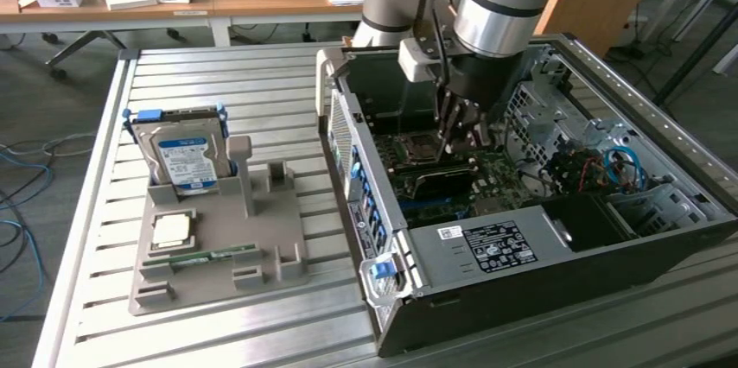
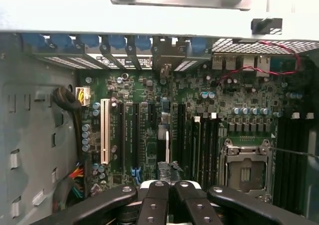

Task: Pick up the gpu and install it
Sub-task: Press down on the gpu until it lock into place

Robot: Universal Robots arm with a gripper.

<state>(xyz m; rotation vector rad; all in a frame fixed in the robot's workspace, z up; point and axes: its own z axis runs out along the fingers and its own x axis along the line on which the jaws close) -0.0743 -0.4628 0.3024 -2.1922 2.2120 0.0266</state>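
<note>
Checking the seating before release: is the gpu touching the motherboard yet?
Cannot tell. In the exterior view the gpu sits under the tool, low at the motherboard, its lower edge hidden; in the wrist view its top edge shows just beyond the fingertips.

No legible text — print on hard drive label [image 1: 185, 163] and case sticker [image 1: 499, 244] unreadable.
</note>
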